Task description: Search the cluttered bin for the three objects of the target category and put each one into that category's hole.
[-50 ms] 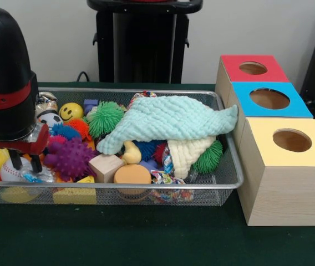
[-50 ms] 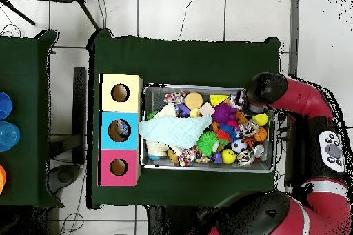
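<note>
bin (image 1: 224, 183) long axis toward the boxes (image 1: 285, 177); gripper (image 1: 27, 163) fingers slightly apart, empty, above baseball (image 1: 10, 172)

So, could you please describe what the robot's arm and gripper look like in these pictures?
The arm ends in a rounded glossy black housing with a red band round it. Below sits a red bracket, from which the gripper's thin black fingers project. Overhead, the arm's links are red with black joints.
</note>
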### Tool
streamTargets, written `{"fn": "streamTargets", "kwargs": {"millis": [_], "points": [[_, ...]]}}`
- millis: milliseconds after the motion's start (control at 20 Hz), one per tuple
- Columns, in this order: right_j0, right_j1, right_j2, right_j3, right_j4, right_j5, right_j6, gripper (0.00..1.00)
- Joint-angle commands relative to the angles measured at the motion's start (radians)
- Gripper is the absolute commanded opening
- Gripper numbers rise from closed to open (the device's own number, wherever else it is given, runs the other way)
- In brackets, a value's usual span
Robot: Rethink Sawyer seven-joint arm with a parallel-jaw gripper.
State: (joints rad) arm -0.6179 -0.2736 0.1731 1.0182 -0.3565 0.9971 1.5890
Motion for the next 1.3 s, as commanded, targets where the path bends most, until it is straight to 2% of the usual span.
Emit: {"fn": "streamTargets", "kwargs": {"millis": [50,300,1300], "points": [[0.025,-0.006,0.079,-0.082,0.039,-0.056,0.039,0.00],[0.035,-0.035,0.065,-0.071,0.039,-0.021,0.044,0.00],[0.039,-0.073,0.062,-0.059,0.059,0.035,0.041,0.00]]}}
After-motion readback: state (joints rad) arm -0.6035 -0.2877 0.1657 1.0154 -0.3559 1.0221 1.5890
